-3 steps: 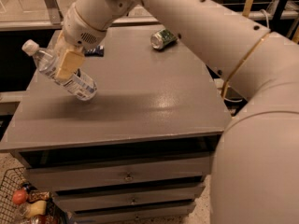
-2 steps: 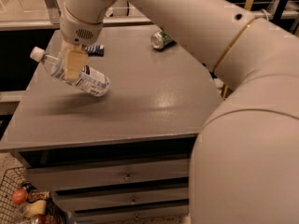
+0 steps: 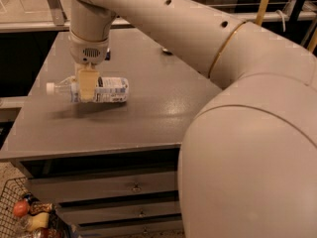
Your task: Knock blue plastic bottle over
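The blue plastic bottle (image 3: 110, 89) is clear with a white cap and a blue-and-white label. It lies level on its side, cap pointing left, at or just above the grey table top (image 3: 148, 108) near its left side, with a shadow below it. My gripper (image 3: 86, 86) reaches down from above and is shut on the bottle's middle, with one tan finger (image 3: 87, 85) across its front. The big white arm (image 3: 198, 29) runs from the right foreground to the gripper.
Drawers (image 3: 133, 187) sit under the table's front edge. A wire basket (image 3: 20, 217) with several items stands on the floor at the lower left. A metal rail (image 3: 29, 26) runs behind the table. The arm hides the table's far right.
The bottle was tilted with its cap up to the left; it now lies level. The gripper has carried it right and down toward the table top.
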